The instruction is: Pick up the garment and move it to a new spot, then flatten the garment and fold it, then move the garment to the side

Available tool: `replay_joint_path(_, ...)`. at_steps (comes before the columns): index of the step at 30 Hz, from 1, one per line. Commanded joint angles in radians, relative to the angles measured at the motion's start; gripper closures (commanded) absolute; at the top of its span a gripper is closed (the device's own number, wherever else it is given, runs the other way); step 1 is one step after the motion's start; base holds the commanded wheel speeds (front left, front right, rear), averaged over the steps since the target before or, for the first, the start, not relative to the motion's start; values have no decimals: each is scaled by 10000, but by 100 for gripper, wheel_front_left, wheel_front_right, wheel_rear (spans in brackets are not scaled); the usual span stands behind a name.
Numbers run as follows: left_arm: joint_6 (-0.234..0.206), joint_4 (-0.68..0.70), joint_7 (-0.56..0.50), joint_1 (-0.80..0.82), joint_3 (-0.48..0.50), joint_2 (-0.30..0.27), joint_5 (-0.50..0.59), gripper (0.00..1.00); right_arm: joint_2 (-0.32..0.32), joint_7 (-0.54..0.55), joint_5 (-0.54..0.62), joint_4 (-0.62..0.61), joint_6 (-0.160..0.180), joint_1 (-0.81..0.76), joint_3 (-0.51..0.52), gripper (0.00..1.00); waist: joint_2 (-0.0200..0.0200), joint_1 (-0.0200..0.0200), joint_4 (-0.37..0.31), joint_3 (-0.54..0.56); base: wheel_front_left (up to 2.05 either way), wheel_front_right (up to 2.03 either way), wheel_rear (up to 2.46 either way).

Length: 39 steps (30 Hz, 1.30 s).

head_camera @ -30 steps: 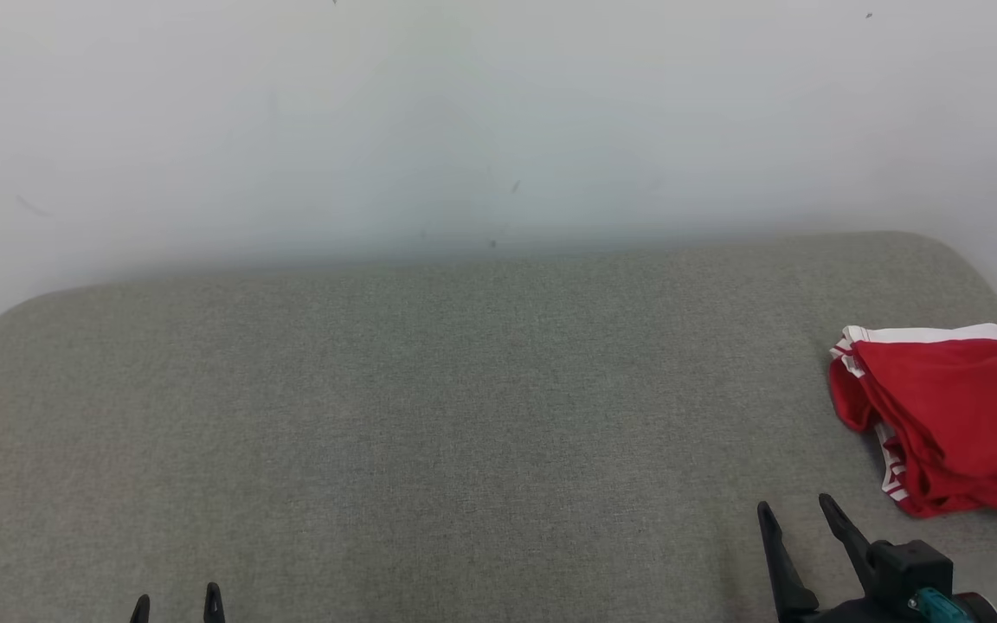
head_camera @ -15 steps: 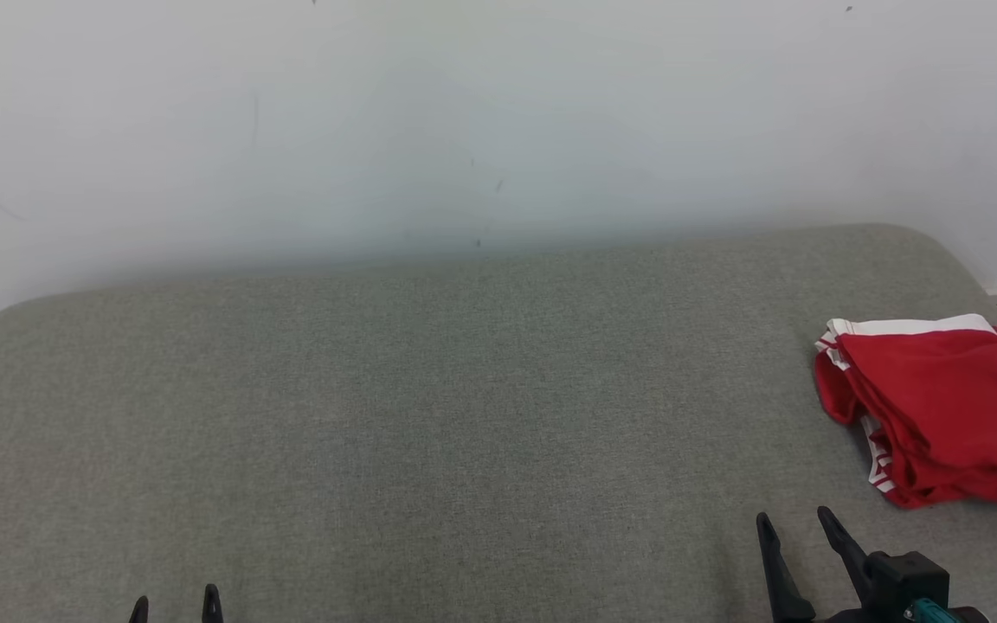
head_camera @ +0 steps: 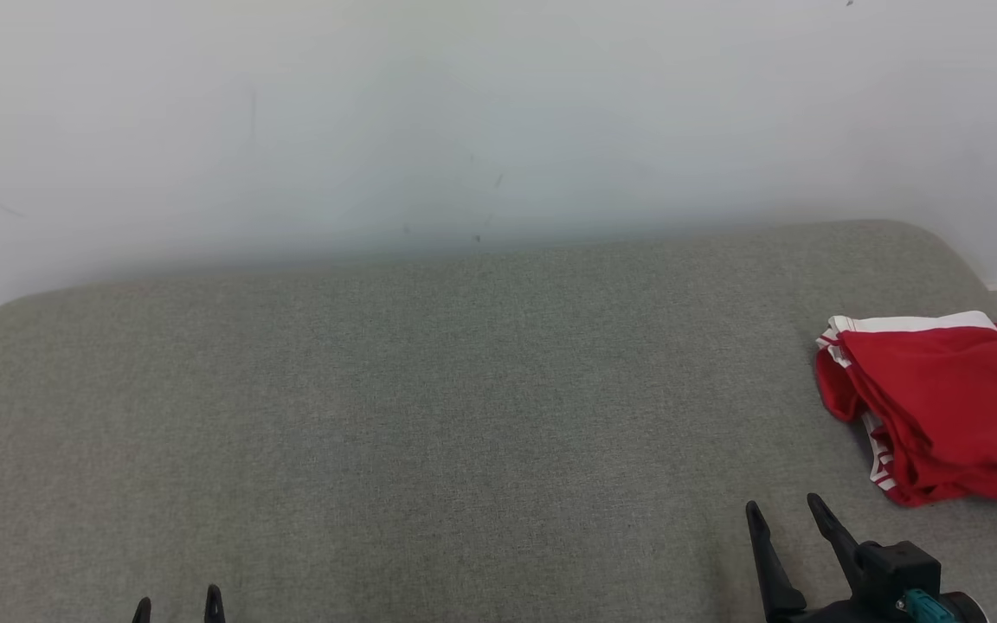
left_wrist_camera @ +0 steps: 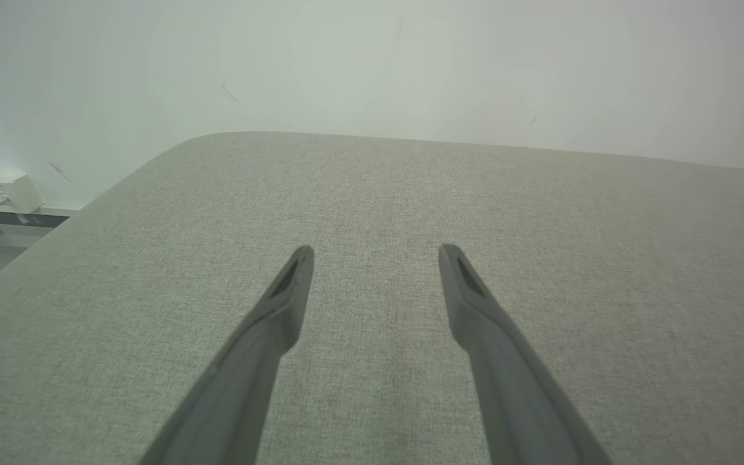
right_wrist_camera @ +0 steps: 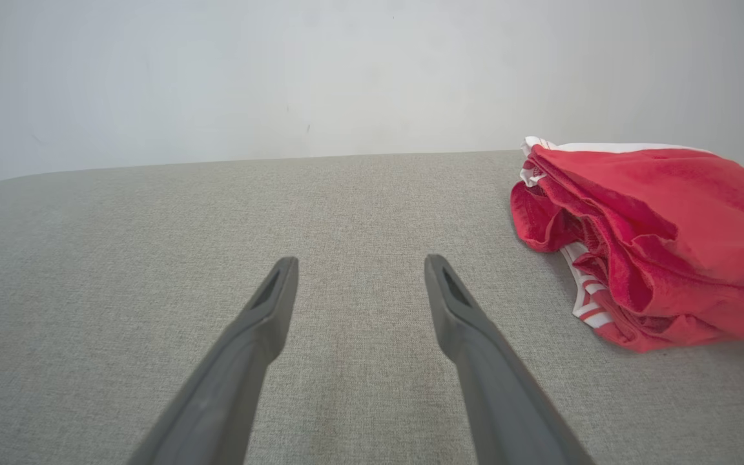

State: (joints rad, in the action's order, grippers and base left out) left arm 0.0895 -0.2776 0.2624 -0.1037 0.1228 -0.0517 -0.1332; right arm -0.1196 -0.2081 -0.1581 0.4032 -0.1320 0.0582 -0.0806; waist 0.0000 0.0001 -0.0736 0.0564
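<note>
Grippers first, starting on my left: left gripper point(head_camera: 177, 607) hangs low over bare cushion point(head_camera: 464, 389), its two fingers spread wide, nothing between them and nothing touching them. Across to my right gripper point(head_camera: 782, 505): same story, spread wide, empty, tips pointing toward the wall point(head_camera: 464, 104).

And there's the garment point(head_camera: 931, 407), red with white trim, ahead and to the right of my right gripper. It is near that gripper but apart from it, close to the cushion's right edge, and well apart from my left. It lies in loose layers, with a white band along the far side and one rumpled lobe bulging my way.

Now the call: this could be a heap waiting for pickup, or a rough fold already parked at the side. I can't tell which. My read either way is that cloth this soft slumps and drags on the weave, so any grip wants all the layers pinched together, not just the top one.
</note>
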Motion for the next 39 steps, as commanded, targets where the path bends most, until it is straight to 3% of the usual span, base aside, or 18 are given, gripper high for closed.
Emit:
replay_joint_path(1, 35, -32, 28, -11, -17, 19, -130, 0, -45, -39, 12, -26, 31, 60, -40, 0, 0, -1, 15, -8, 0, 0, 0)
replay_joint_path(8, 13, -32, 28, -12, -35, 21, -201, 0, -20, 34, 35, -82, 31, 110, -106, 0, 0, -1, 20, -32, 0, 0, 0)
replay_joint_path(9, 19, -31, 28, -4, -43, 21, -224, 100, -34, 56, 36, -98, 31, 133, -139, 100, 0, -1, 19, -45, 0, 0, 0)
replay_joint_path(15, -9, -417, -92, -66, -17, 55, -319, 100, 69, 101, -103, 278, 0, -210, -111, 100, 0, -1, 24, -46, 0, 0, 0)
replay_joint_path(39, 128, -158, -1237, 643, -46, 35, -4859, 100, 264, 1078, -4627, -336, 5, 36, 539, 100, 0, -1, 167, -156, 0, 0, 0)
